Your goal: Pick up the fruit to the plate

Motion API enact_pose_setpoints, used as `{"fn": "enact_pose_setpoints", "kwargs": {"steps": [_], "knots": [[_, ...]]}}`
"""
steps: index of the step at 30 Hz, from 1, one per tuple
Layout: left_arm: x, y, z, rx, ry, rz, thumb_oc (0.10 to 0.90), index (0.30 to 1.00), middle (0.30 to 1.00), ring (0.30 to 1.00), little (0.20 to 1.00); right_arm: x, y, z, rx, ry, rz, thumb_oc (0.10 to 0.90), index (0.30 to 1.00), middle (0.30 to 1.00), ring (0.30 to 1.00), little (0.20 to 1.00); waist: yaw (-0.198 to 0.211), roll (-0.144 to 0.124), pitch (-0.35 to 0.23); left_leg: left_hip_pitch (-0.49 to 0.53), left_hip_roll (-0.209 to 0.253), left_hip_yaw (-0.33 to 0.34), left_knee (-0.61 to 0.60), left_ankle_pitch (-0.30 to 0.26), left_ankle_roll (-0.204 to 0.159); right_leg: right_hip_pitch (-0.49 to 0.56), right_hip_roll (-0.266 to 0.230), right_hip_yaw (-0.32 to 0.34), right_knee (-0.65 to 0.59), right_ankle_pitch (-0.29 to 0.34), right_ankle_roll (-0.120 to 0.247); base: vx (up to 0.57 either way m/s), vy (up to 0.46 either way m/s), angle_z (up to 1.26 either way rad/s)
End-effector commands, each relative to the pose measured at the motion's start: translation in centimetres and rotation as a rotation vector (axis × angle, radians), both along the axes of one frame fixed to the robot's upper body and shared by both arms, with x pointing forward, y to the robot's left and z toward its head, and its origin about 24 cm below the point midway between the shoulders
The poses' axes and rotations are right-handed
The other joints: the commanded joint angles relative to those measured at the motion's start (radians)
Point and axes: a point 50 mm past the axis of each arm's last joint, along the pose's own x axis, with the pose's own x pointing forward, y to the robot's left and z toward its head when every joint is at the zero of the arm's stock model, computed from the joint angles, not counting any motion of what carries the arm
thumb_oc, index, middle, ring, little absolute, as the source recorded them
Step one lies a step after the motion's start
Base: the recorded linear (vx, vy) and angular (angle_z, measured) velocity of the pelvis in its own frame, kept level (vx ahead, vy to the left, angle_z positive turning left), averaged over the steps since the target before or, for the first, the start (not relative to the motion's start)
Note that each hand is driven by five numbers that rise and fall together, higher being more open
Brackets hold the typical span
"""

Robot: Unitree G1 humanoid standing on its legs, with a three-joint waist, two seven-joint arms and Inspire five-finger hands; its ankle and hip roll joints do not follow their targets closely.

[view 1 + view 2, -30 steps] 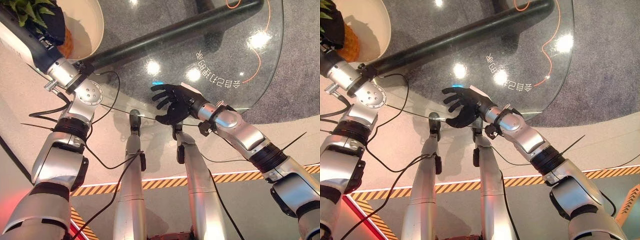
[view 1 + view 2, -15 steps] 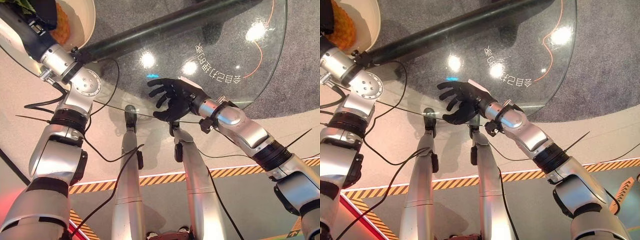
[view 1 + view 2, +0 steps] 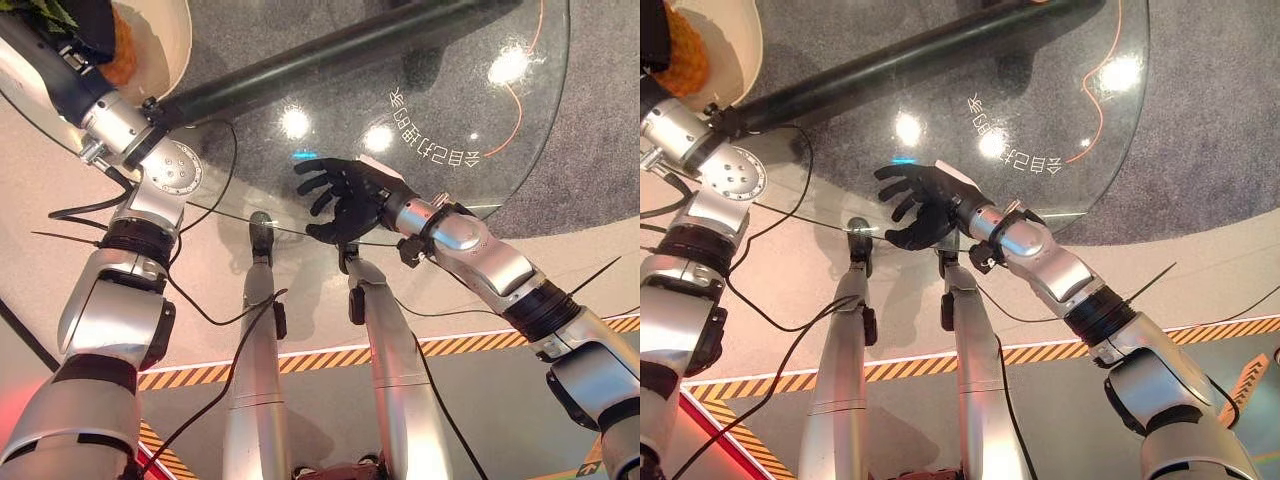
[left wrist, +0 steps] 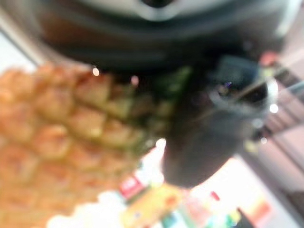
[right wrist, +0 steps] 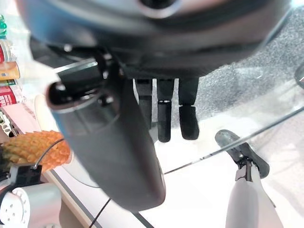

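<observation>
Since the earlier frames the pineapple (image 3: 122, 55) has stayed over the white plate (image 3: 170, 40), gripped by the left hand (image 3: 95, 25). If released high or off-centre, it could topple off. The right hand (image 3: 345, 200) is spread wide above the glass table (image 3: 480, 100).

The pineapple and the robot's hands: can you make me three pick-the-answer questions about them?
1. Where is the pineapple?
A. over the white plate
B. on the floor
C. in the right hand

2. What colour is the plate?
A. blue
B. white
C. red

3. How is the right hand?
A. curled round a fruit
B. a tight fist
C. open, fingers spread, over the glass table

Answers: 1 A, it shows against the plate, held by the left hand. 2 B, its rim looks white. 3 C, it holds nothing.
</observation>
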Motion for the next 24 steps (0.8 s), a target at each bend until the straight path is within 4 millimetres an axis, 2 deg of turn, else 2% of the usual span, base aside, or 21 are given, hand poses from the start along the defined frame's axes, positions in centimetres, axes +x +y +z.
{"fn": "enact_pose_setpoints", "kwargs": {"steps": [1, 13, 24], "knots": [[-1.8, 0.6, 3.5, 0.005, -0.207, -0.011, 0.800, 0.900, 0.900, 0.900, 0.900, -0.5, 0.7, -3.8, -0.020, 0.119, 0.004, 0.800, 0.900, 0.900, 0.900, 0.900, 0.013, -0.014, -0.017, 0.028, -0.100, 0.119, 0.120, -0.152, 0.037, 0.026, 0.058, 0.054, -0.191, 0.173, 0.059, 0.00, 0.000, 0.00], [-1.2, 0.8, 2.0, 0.010, -0.119, -0.032, 0.800, 0.900, 0.900, 0.900, 0.900, -0.9, 0.7, -4.5, -0.014, 0.122, 0.002, 0.800, 0.900, 0.900, 0.900, 0.900, 0.016, -0.007, -0.017, 0.056, -0.103, 0.120, 0.106, -0.148, 0.039, 0.050, 0.055, 0.054, -0.200, 0.167, 0.055, 0.00, -0.003, 0.00], [-0.7, 0.8, -1.3, 0.008, 0.000, -0.146, 0.800, 0.900, 0.900, 0.900, 0.900, -1.5, 0.4, -5.2, -0.004, 0.117, 0.000, 0.800, 0.900, 0.900, 0.900, 0.900, 0.026, 0.009, -0.017, 0.095, -0.105, 0.121, 0.083, -0.140, 0.042, 0.085, 0.050, 0.051, -0.212, 0.159, 0.055, 0.00, -0.013, -0.01]]}}
